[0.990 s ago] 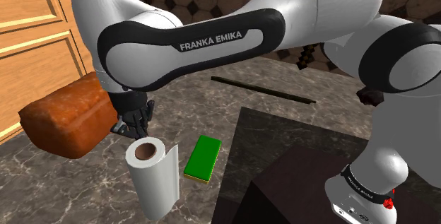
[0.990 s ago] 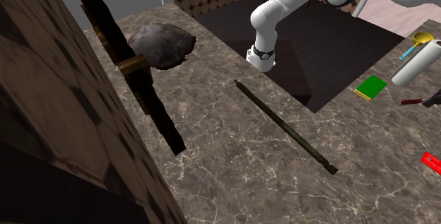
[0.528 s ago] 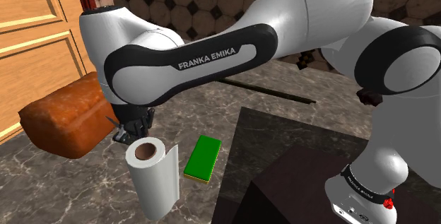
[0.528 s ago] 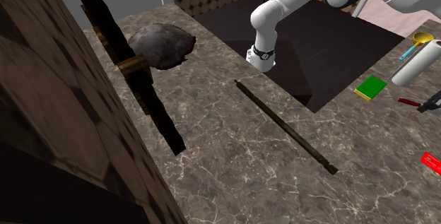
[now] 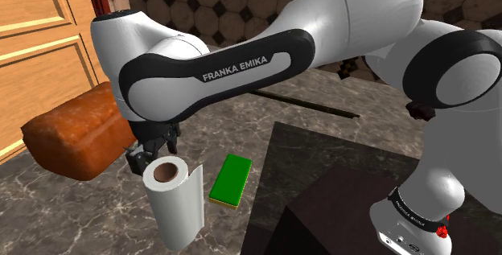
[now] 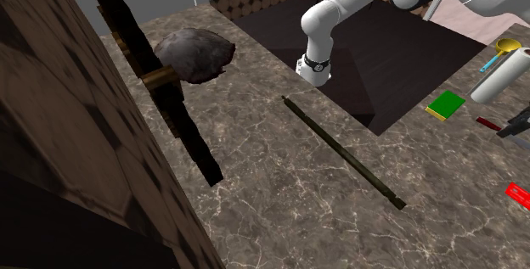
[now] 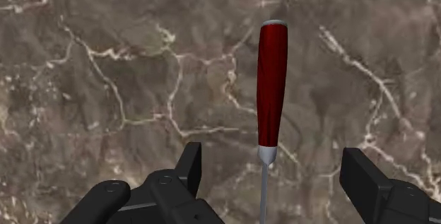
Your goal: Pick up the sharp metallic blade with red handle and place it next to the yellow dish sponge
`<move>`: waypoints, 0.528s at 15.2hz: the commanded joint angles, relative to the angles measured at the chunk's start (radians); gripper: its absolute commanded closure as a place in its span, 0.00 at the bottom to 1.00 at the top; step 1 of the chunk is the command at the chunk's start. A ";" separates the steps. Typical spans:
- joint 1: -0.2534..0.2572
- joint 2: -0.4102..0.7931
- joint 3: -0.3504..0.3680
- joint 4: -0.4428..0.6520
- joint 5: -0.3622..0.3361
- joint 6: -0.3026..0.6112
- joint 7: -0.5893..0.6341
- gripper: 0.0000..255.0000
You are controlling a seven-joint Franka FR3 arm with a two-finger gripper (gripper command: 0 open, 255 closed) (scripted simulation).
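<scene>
The red-handled knife with a grey blade (image 7: 273, 92) lies on the brown marble surface (image 7: 106, 60) between the spread fingers of the black hand (image 7: 274, 164), ready for grabbing.

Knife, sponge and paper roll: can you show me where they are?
knife (image 7: 272, 81): wrist view, middle of its red handle.
sponge (image 5: 232, 177): shoulder view, its green top face.
paper roll (image 5: 178, 209): shoulder view, its white side.

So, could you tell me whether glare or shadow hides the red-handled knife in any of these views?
Wrist view: the knife is evenly lit, a soft sheen along its red handle, between the open gripper's fingers. Shoulder view: the white arm is bright, not blown out, above the black gripper. Second exterior view: dim, no glare; the knife is a red sliver near the right edge.
</scene>
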 commanded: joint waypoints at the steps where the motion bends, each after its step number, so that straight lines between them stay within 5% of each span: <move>1: 0.000 0.000 0.000 0.000 0.000 0.000 0.000 0.00; 8: 0.003 -0.006 0.001 0.118 0.002 -0.124 -0.002 0.00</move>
